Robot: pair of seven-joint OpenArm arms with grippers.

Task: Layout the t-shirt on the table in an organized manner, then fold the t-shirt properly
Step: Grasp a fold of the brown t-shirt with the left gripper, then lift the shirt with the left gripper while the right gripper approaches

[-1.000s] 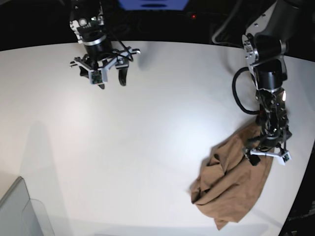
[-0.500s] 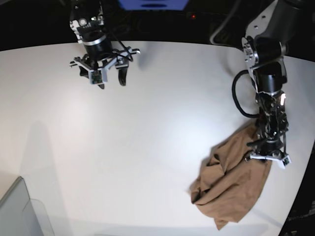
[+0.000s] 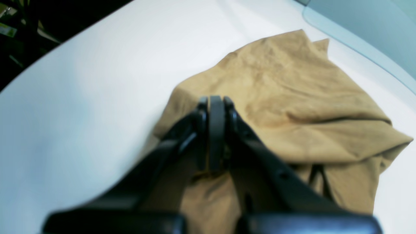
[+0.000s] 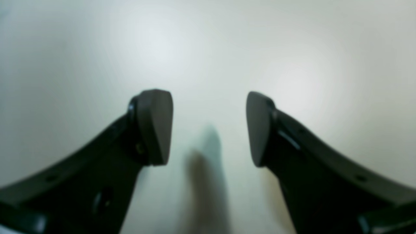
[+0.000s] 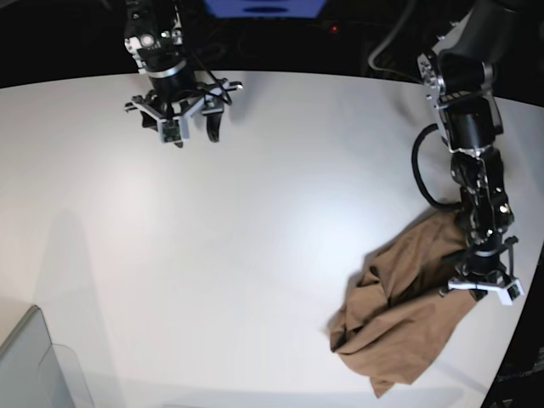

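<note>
The t-shirt (image 5: 399,319) lies crumpled in a loose heap near the desk's (image 5: 272,221) right edge in the base view, toward the near right corner, with wrinkled folds piled over one another and one pointed end reaching toward the near edge. The rest of the white desk surface around it is glossy and shows soft reflections.

The left pincer (image 5: 478,289) is raised over the heap's right side, close to the desk's right edge. In the left wrist view the left pincer (image 3: 215,130) has its two dark fingers pressed together, closed on a fold of the tan cloth of the t-shirt (image 3: 292,107), which bunches up beneath and behind them. A grey translucent bin (image 3: 367,29) shows at the upper right of that view, and the same bin (image 5: 38,365) sits at the desk's near left corner in the base view.

The right pincer (image 5: 183,119) hangs over the far left part of the desk, well apart from the shirt. The right wrist view shows the right pincer (image 4: 209,128) with its fingers spread wide and nothing between them, only the bare desk (image 4: 208,48) below.
</note>
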